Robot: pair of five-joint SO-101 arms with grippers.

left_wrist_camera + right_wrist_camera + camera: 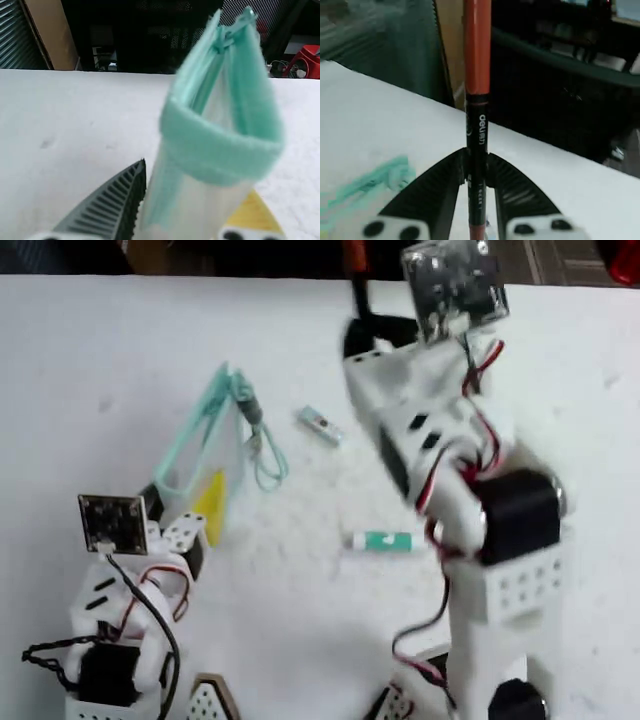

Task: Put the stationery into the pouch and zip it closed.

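Note:
The pouch (205, 445) is clear with mint-green zipper trim and lies left of centre, its mouth gaping open. My left gripper (185, 508) is shut on the pouch's near end. In the left wrist view the pouch (220, 135) stands between a grey finger (112, 207) and a yellow wedge (252, 215). My right gripper (476, 162) is shut on an orange-and-black pen (476, 95) and holds it near the table's far edge. In the high view the pen (357, 285) points away from the right gripper (365, 335). A green-and-white stick (385, 541) lies at mid-table, and a small silvery piece (320, 426) lies right of the pouch.
A mint cord (262, 450) trails from the pouch's zipper end. The right arm's white body (490, 540) takes up the right side of the table. Dark furniture stands beyond the far edge. Bare white table (90, 370) lies to the left.

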